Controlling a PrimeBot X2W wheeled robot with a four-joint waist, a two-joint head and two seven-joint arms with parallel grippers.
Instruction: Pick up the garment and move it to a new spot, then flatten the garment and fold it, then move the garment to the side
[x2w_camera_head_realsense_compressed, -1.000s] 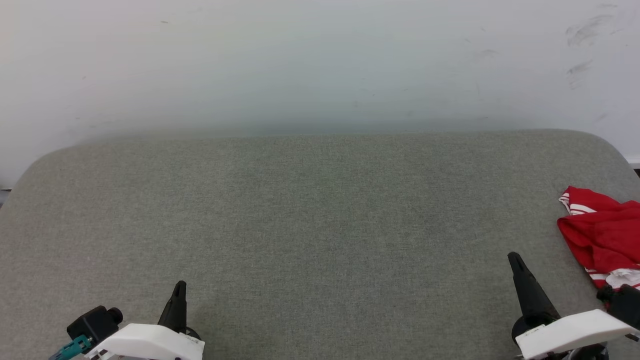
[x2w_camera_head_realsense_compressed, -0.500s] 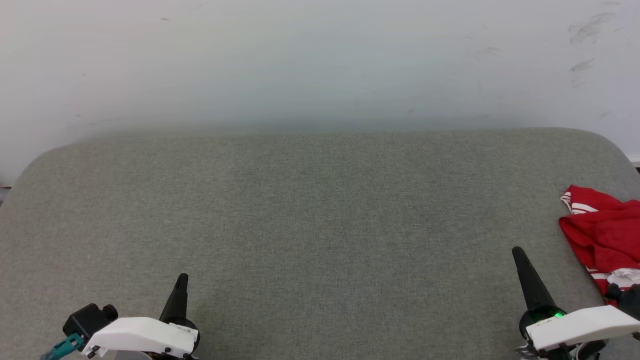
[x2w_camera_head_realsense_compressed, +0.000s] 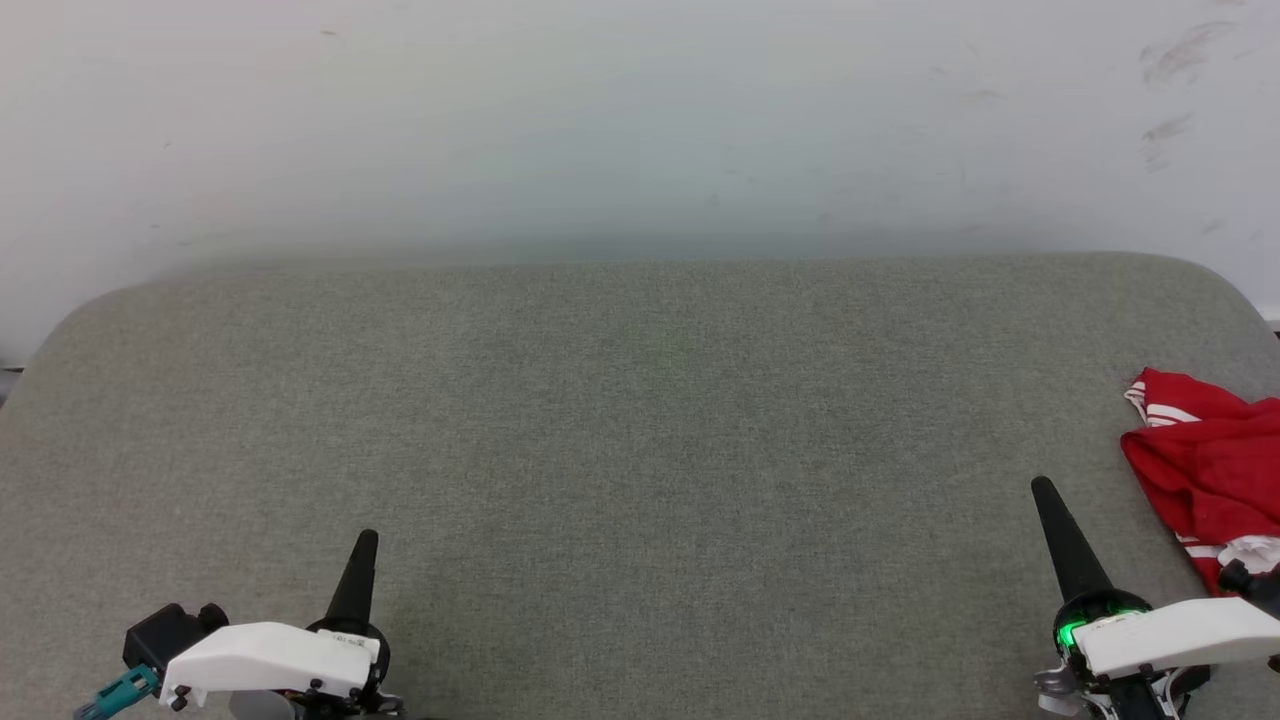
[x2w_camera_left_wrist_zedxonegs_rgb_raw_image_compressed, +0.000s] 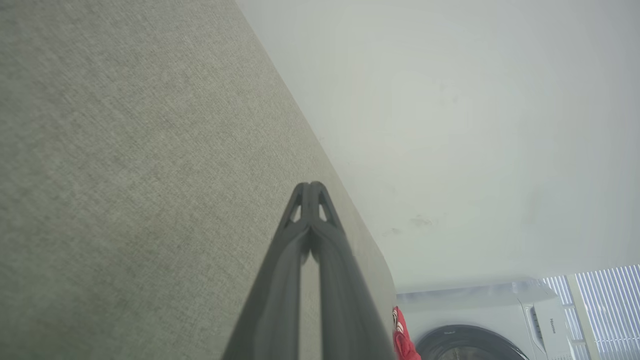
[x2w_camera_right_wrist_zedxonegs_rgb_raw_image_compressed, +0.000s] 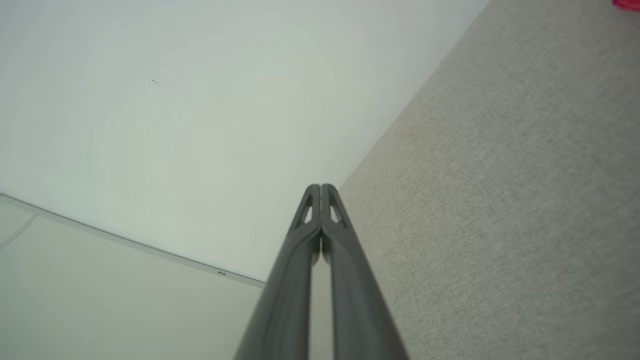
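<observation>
Near the left front corner of the grey-green, fabric-covered counter with rounded corners, a small teal plug sticks out from the black and white wrist of the left arm. Just to the right of it, the left end effector is over the front part of the counter and points toward the back edge. Its two long dark fingers are pressed together into one thin point and grasp nothing. The left wrist view shows the two tips touching each other. In that same view a white washing machine with a dark round door stands beyond the right end of the counter.

The middle of the counter is plain woven cloth. Behind its back edge rises a pale white wall, with some grey scuff marks above the right back corner.

Over the front right part of the counter is the right end effector, leaning a little to the left. It is also clenched and holds nothing; in the right wrist view both fingers meet at the tip. A green light glows at its base, beside the white wrist cover.

The garment, a bright red soft-fabric T-shirt with a white part and red-and-white striped bands, lies crumpled at the right edge of the counter, partly cut off by the edge of the head view. It is near the right end effector but apart from its fingers.
</observation>
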